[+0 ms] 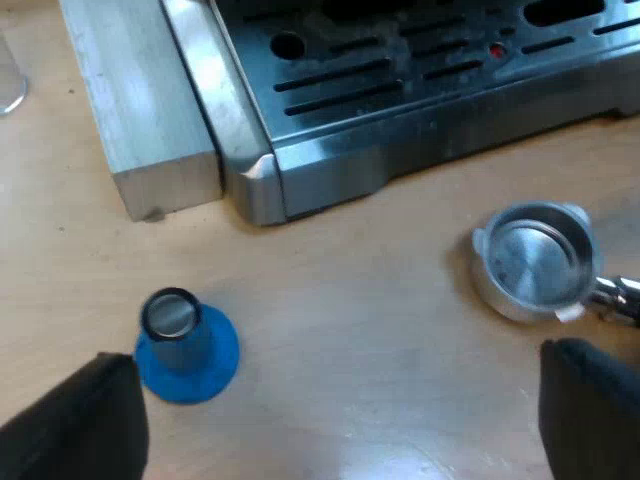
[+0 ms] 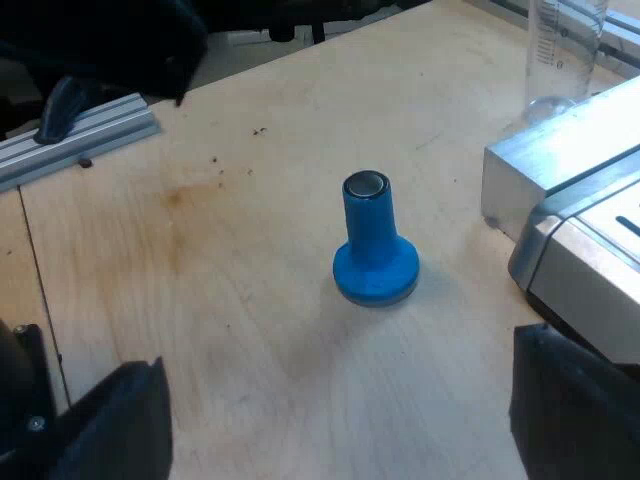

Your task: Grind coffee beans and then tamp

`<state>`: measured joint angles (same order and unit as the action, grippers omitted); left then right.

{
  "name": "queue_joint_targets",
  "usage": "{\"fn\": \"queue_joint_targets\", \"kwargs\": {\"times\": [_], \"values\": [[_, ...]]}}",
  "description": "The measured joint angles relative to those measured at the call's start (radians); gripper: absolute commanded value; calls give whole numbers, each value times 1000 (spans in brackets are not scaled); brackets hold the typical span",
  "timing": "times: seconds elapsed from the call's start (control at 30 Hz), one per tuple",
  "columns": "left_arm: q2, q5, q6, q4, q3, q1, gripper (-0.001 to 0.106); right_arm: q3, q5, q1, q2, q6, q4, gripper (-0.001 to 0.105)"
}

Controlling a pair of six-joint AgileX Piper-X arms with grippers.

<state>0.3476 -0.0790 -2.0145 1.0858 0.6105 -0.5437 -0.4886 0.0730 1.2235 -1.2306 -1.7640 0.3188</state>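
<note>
My left end effector (image 1: 338, 358) hangs released above the counter (image 1: 350, 290), between the blue tamper (image 1: 185, 345) and the metal holder (image 1: 535, 262). My right end effector (image 2: 335, 368), also released, faces the upright tamper.

Holder (image 1: 535, 262) handle cut off by the edge, measuring glass (image 2: 565, 50) top cropped — markings unreadable

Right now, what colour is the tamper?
The tamper is blue, with a metal top; clearest in the right wrist view.

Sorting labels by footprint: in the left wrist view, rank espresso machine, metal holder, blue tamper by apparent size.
1. espresso machine.
2. metal holder and blue tamper: about alike, not ranked.
</note>
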Motion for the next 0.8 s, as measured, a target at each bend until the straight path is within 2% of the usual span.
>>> {"fn": "queue_joint_targets", "kwargs": {"times": [0.1,0.17,0.2,0.33,0.47,0.57,0.8], "values": [[17,3,-3,-18,0,63,80,0,0,0,0,0,0,71],[26,32,5,-26,0,117,80,0,0,0,0,0,0,71],[26,32,5,-26,0,117,80,0,0,0,0,0,0,71],[72,115,119,-40,0,304,80,0,0,0,0,0,0,71],[106,146,201,-41,0,387,80,0,0,0,0,0,0,71],[140,157,235,-41,0,408,80,0,0,0,0,0,0,71],[236,158,246,-50,0,366,80,0,0,0,0,0,0,71]]}}
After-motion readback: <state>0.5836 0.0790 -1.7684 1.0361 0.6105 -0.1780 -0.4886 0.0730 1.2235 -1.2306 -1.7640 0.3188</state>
